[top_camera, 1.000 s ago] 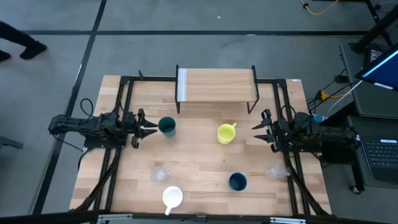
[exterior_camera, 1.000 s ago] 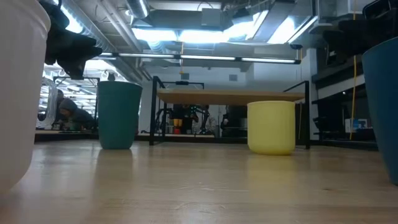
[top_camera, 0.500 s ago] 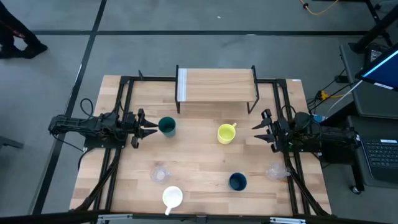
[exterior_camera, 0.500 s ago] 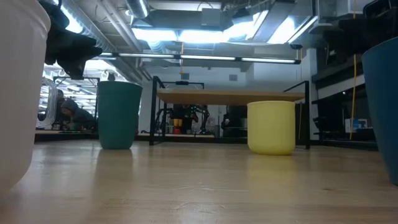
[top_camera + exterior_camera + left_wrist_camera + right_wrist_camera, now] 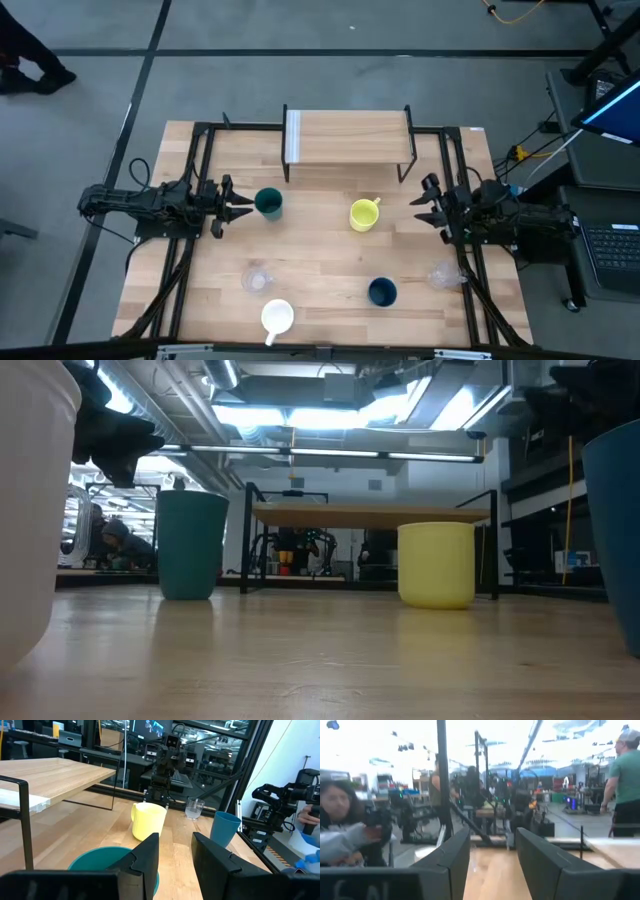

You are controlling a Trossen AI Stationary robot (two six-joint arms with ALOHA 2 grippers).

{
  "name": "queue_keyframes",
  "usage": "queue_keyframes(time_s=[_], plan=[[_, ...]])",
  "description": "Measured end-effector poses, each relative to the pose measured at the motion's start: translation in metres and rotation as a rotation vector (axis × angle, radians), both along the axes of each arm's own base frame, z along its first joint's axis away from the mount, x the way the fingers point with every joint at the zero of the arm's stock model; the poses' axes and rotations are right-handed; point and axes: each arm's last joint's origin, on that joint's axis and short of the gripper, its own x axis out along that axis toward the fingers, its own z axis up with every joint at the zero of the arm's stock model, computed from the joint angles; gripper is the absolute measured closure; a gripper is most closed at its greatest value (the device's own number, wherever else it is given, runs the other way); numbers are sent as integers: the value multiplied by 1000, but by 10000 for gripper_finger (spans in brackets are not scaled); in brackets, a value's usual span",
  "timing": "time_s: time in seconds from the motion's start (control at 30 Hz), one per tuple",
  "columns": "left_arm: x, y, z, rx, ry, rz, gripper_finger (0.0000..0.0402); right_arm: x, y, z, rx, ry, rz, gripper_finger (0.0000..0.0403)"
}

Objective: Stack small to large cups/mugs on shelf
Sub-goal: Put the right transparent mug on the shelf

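At the nine o'clock edge of the worktop (image 5: pixel 330 245), the left pincer (image 5: pixel 238 209) is hovering with its fingers parted, pointing straight at the teal-green cup (image 5: pixel 268 203) standing just beside its tips. Below that, toward seven o'clock, a clear cup (image 5: pixel 256 280) is sitting near the white mug (image 5: pixel 277 318), which is resting at the worktop's six o'clock edge. At twelve o'clock the shelf (image 5: pixel 348 136) is standing bare, so no vessel is placed on it yet. Near the centre, the yellow mug (image 5: pixel 362 214) is sitting with its handle pointing toward the shelf. Toward five o'clock the dark navy cup (image 5: pixel 382 292) is standing alone, and the second clear cup (image 5: pixel 444 274) is resting at four o'clock, close beside the right arm's frame. At three o'clock, the right pincer (image 5: pixel 425 209) is rising with a moderate gap between its fingers, holding nothing.

As for risks, the teal-green cup looks tallest, so a fingertip driving into its wall rather than straddling the rim would likely be tipping it over. Stacking it first could also spoil the small-to-large order. The clear cups are hard to make out against the wood, so a misjudged approach could be knocking one off the edge. The shelf's thin legs may be catching a cup carried in too low.
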Motion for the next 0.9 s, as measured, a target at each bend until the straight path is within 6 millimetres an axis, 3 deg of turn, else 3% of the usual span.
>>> queue_keyframes(time_s=[0.23,0.57,0.77,0.9], plan=[[0,0,0,0,-1,8,292,0,0,1,73,2,4,235],[0,2,5,3,-50,60,292,-1,-2,4,78,-38,-70,161],[-2,4,13,13,-129,121,291,-1,-2,6,46,-57,-79,161],[-4,3,25,0,-160,101,277,-1,-2,6,114,-45,-57,166]])
